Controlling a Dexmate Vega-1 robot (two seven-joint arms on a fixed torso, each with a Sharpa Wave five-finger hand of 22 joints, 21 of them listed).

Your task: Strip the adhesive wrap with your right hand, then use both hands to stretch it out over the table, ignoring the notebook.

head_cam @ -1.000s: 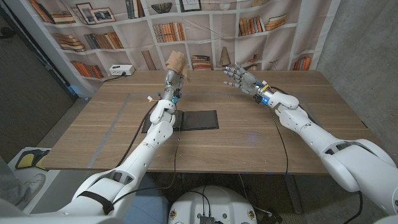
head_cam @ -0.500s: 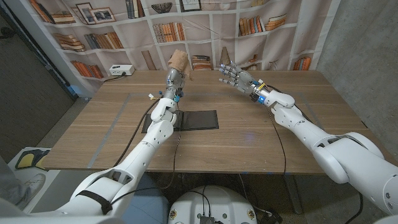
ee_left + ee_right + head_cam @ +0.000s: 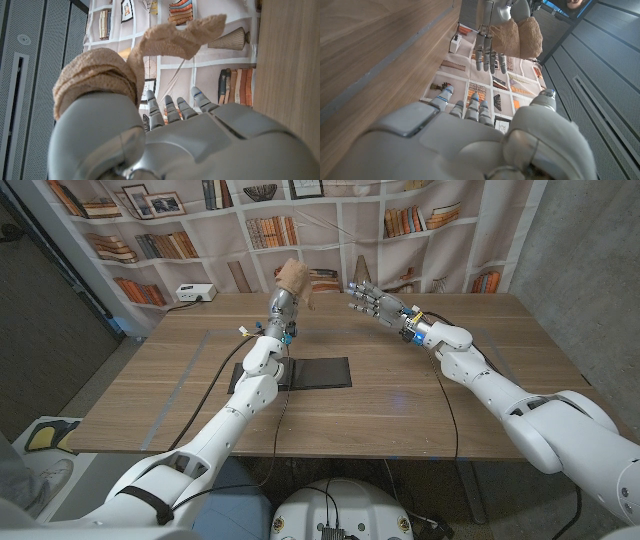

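— Wood-grain planks covered the whole counter point(image 3: 400, 395), didn't they? What was behind it?

— A printed bookshelf backdrop point(image 3: 180, 240), with a small white box point(image 3: 196, 293) sitting at the counter's far left edge.

— And on the counter itself?

— A dark, flat notebook point(image 3: 315, 371) lay left of the middle, just beside the left forearm. Nothing touched it.

— Where were the arms?

— Both reached toward the far edge. The left hand point(image 3: 283, 302) was raised above the far side of the counter, fingers pointing forward. The right hand point(image 3: 372, 302) hung near it, to its right, at about the same height, palm turned toward the left one.

— Was the right hand holding anything?

— No. Its fingers point(image 3: 358, 293) were spread apart and empty, close to the wrap but apart from it.

— So where was the adhesive wrap?

— The tan adhesive wrap point(image 3: 293, 277) was bunched around the left hand's thumb side. In the left wrist view the wrap point(image 3: 95, 75) showed as a crinkled wad on that hand point(image 3: 170, 145), with a loose tail curling out past the fingers. The right wrist view showed the same tan lump point(image 3: 517, 35) on the left hand point(image 3: 492, 47), beyond the right hand point(image 3: 485, 140).

— Was the left hand clamped on it?

— I could not tell; the wrap sat wound on it, and the other fingers stood straight.
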